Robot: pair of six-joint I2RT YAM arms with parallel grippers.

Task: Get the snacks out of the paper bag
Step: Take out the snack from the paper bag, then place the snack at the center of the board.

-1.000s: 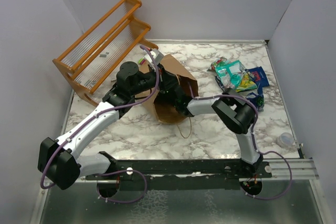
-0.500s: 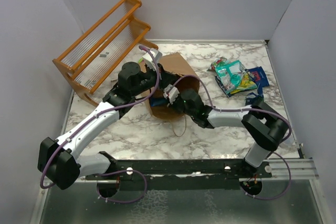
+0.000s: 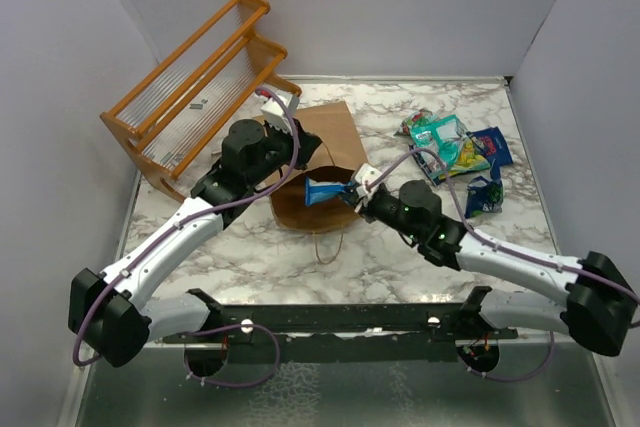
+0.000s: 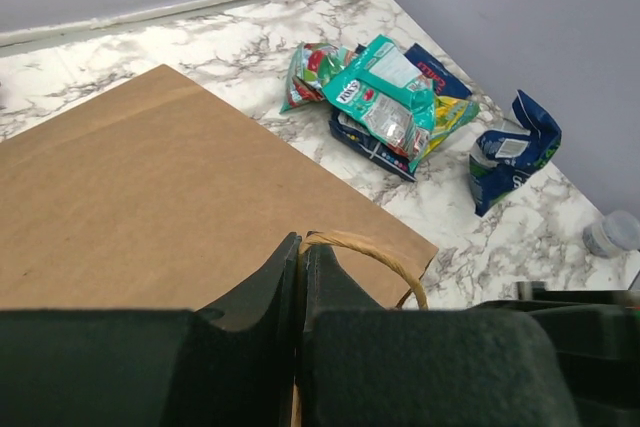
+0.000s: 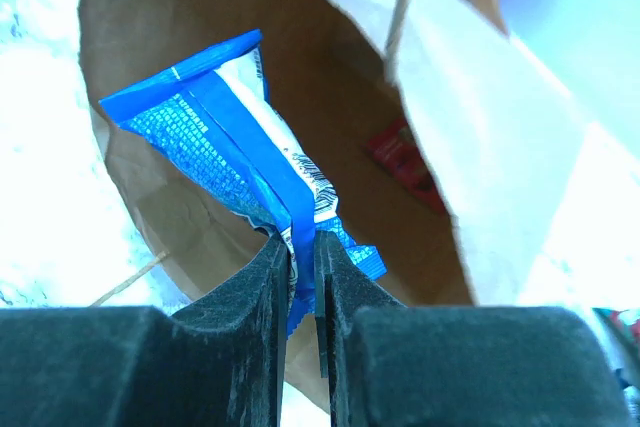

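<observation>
The brown paper bag [image 3: 325, 137] lies on its side on the marble table, its mouth toward the arms. My left gripper [image 4: 301, 244] is shut on the bag's upper twisted handle [image 4: 372, 249]. My right gripper [image 5: 301, 240] is shut on a blue snack packet [image 5: 225, 137] and holds it at the bag's mouth; the packet also shows in the top view [image 3: 325, 190]. A red packet [image 5: 405, 162] lies deep inside the bag. Several snacks [image 3: 450, 144] lie piled at the back right, teal-green, yellow and dark blue. One more dark blue packet [image 3: 483, 195] sits by them.
An orange wooden rack [image 3: 195, 87] stands at the back left, close to the bag. A small clear round lid [image 3: 547, 266] lies near the right wall. The bag's lower loop handle [image 3: 330, 245] trails on the table. Grey walls close in the table on three sides.
My right arm has drawn back out of the bag toward the right, pulling the blue packet to the mouth. The bag is still open. My left gripper still holds the handle.
</observation>
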